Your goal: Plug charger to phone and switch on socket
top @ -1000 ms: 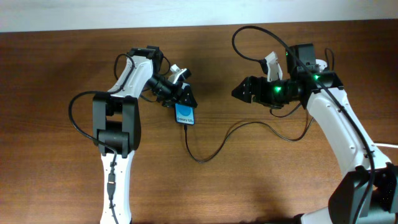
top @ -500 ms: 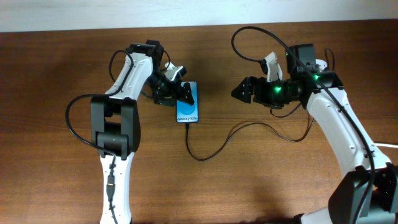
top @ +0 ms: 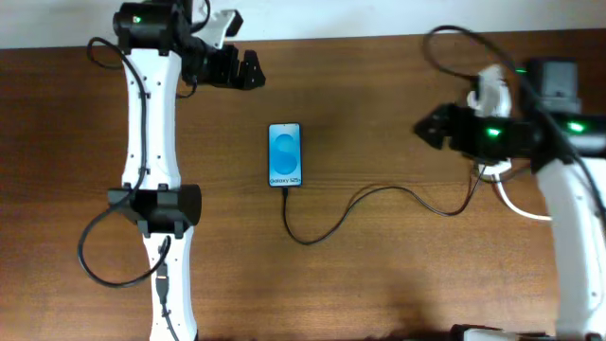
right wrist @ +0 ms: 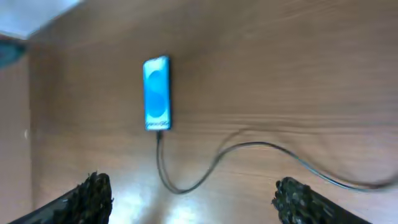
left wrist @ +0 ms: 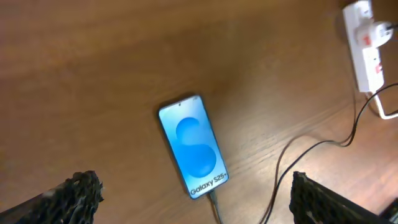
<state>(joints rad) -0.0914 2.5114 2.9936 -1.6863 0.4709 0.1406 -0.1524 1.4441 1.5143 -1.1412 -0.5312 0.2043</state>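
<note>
Overhead, the left gripper hangs by the table's far edge and the right gripper out to the right. Each wrist view shows its fingers wide apart and empty. The phone lies screen-up between them. The charger meets its near end and curls right until the right arm hides it. The socket is cut off at the left wrist frame's corner, its switches unreadable.

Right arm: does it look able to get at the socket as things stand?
Probably yes. The socket lies close by, mostly hidden under the right arm overhead; the left wrist view shows only a plug on it. The right pincer is open and empty, pointing toward the phone.
</note>
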